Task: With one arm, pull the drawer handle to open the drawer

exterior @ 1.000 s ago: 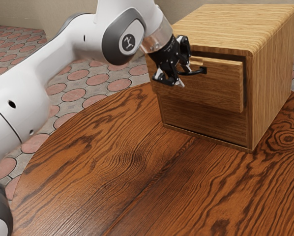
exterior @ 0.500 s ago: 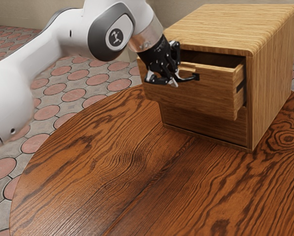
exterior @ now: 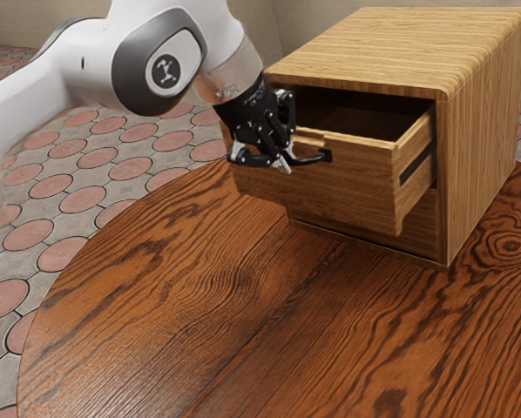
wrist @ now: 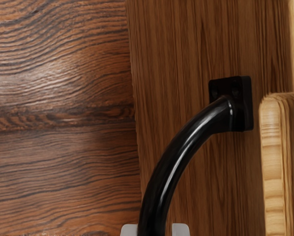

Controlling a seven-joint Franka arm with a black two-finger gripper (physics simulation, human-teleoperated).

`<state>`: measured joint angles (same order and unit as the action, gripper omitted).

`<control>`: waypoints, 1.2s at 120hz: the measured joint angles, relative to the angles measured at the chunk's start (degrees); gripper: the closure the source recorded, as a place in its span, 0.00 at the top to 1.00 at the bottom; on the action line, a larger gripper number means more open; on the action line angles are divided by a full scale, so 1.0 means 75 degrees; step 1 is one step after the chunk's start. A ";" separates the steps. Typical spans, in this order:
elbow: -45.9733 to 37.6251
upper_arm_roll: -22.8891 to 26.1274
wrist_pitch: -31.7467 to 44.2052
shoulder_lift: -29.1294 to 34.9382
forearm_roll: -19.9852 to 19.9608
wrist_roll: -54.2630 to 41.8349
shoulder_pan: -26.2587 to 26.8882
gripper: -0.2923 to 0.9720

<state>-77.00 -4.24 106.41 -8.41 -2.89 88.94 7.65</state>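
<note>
From the side camera, the white arm comes in from 10 o'clock and reaches toward 3 o'clock, ending at the black gripper level with the drawer front. The gripper is clenched on the drawer handle - a black curved bar standing off the front panel, with its free end poking out of the fingers toward 3 o'clock. The drawer stands partly open: its box juts out of the cabinet toward 9 o'clock, a dark gap shows above it inside the opening, and its pale side wall is visible at the 3 o'clock end. The cabinet, a light striped-wood cube, sits on the table's far corner at about 2 o'clock in this view. The table is dark, strongly grained wood, and a floor of round reddish tiles lies beyond it at 9 o'clock.

From the hand camera, the drawer handle is close up - a glossy black bar curving away from the hand to a square black mounting plate fixed on the drawer front. Two pale pads flank the bar's near end, one on each side and against it. Beside the drawer front, on the side away from the mounting plate, runs the dark grain of the table. A paler, layered wood edge sits just past the plate; which part it belongs to I cannot tell.
</note>
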 joint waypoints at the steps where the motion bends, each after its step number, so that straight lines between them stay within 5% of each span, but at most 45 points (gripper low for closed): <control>1: -0.0023 0.0002 -0.0001 0.0019 0.0000 0.0000 0.0000 0.16; 144: -0.2907 -0.0046 0.0112 0.2533 -0.0015 0.0036 0.0129 0.16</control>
<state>-98.80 -4.58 107.25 10.59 -3.00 89.21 8.62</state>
